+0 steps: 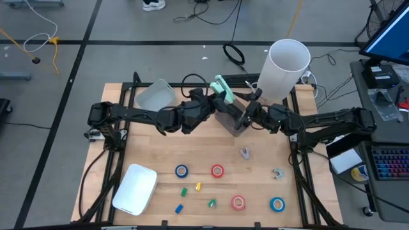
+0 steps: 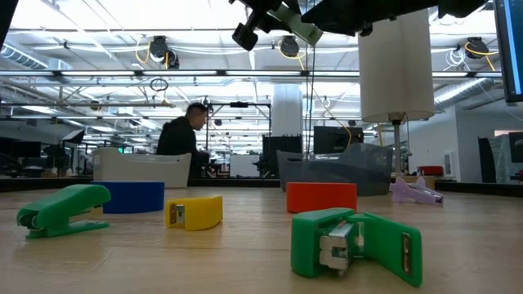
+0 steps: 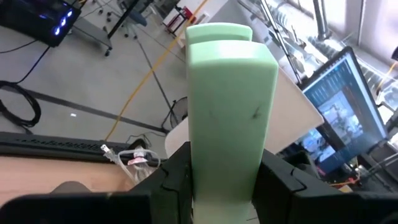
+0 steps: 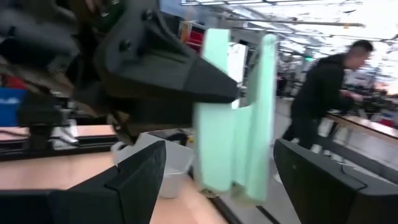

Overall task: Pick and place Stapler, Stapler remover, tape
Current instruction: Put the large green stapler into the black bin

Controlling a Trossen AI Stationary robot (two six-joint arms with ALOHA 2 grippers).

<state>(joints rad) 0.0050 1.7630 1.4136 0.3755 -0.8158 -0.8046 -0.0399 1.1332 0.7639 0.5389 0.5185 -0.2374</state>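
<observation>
A mint-green stapler (image 1: 222,88) hangs in the air over the table's middle, and my left gripper (image 3: 227,186) is shut on it. My right gripper (image 4: 217,149) is open, one finger on either side of the stapler (image 4: 239,112), not touching it. Two blue tape rolls (image 1: 182,170) (image 1: 277,204) and two red ones (image 1: 218,170) (image 1: 238,202) lie flat on the near half of the table. One stapler remover (image 1: 245,152) lies near the middle, another (image 1: 277,173) to its right. My left gripper pinches the stapler between its two fingers (image 3: 174,180), on the stapler's two long sides (image 3: 199,174) near one end. The rest of the stapler sticks out past the fingertips. It is lifted clear of the table, above the grey bin.
A grey bin (image 1: 231,122) stands below the two grippers. A tall white cylinder (image 1: 287,61) rises at the far right, a clear tub (image 1: 155,94) stands at the far left and a white box (image 1: 135,188) at the near left. Small green, yellow and blue bits (image 1: 197,187) lie between the tape rolls.
</observation>
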